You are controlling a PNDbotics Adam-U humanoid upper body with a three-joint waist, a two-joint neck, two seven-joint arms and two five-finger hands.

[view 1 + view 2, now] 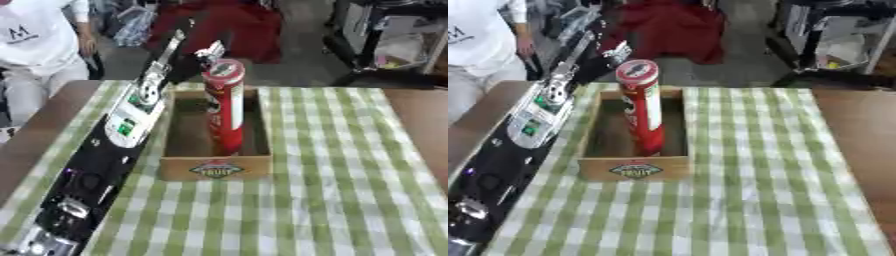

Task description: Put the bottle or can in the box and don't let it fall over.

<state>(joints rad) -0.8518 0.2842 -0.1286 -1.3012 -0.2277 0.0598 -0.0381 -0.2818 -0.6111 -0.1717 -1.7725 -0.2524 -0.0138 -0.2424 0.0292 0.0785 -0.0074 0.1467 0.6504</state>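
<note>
The tall red cylindrical can with a pale lid stood upright inside the shallow wooden box on the green-and-white checked tablecloth. The robot's left hand hovered up to the left of the can's top; its fingers were spread.

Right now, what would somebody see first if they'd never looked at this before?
First, the tall red can standing upright inside the wooden box on the green checked cloth. Next, the robot's long black and silver left arm stretching up the left side, its left hand up to the left of the can's top.
</note>
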